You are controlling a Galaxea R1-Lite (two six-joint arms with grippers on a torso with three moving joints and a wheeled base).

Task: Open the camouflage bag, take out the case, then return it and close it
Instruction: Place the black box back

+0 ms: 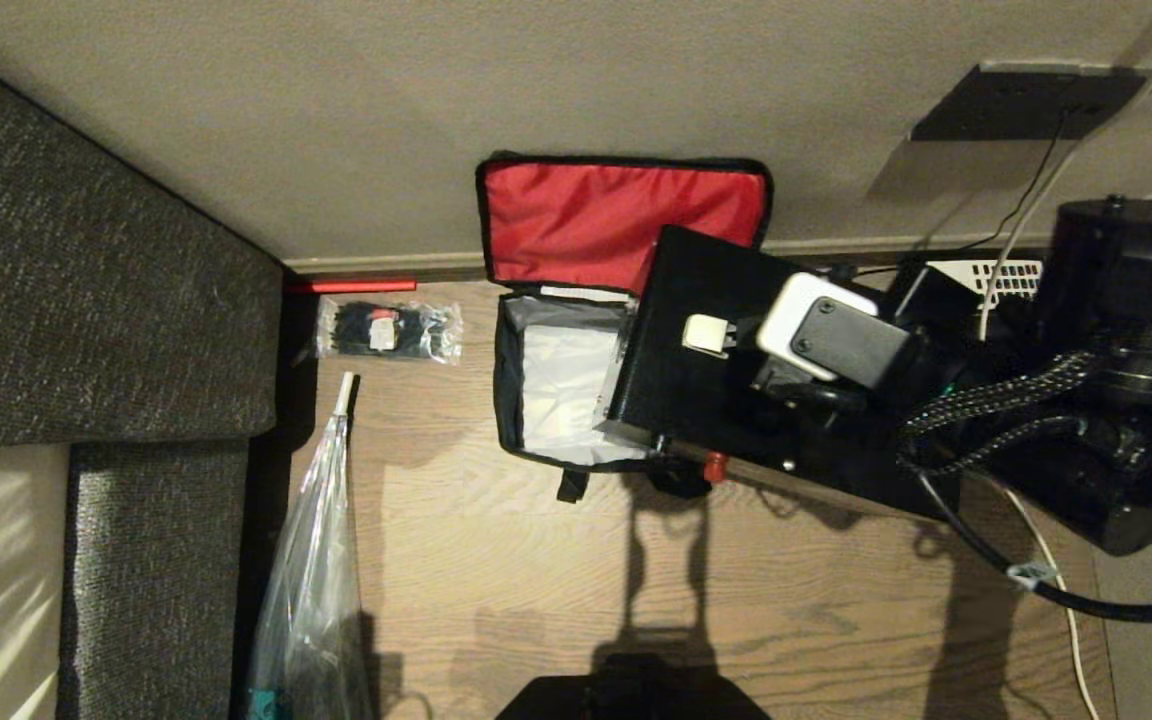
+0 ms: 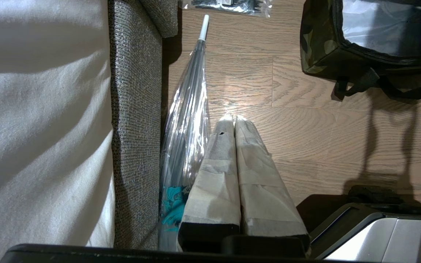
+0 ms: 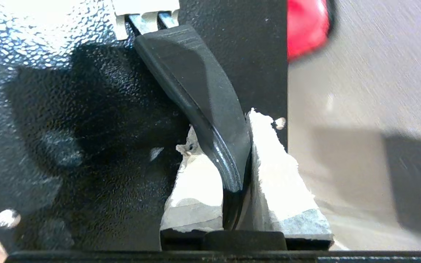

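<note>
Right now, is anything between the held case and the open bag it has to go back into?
Nothing visible. The right gripper is shut on the handle of the case, which hangs tilted over the right side of the camouflage bag. The lid is folded back.

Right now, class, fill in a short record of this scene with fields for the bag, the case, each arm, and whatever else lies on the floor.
Bag: camouflage bag on the wooden floor, lid flipped back against the wall, red lining showing.
Case: black case tilted above the bag's right side, partly over the opening.
Right gripper: fingers shut on the case's black handle.
Left gripper: parked off to the left, fingers together, holding nothing.
Other items: packet of black ties; clear umbrella beside the sofa.
</note>
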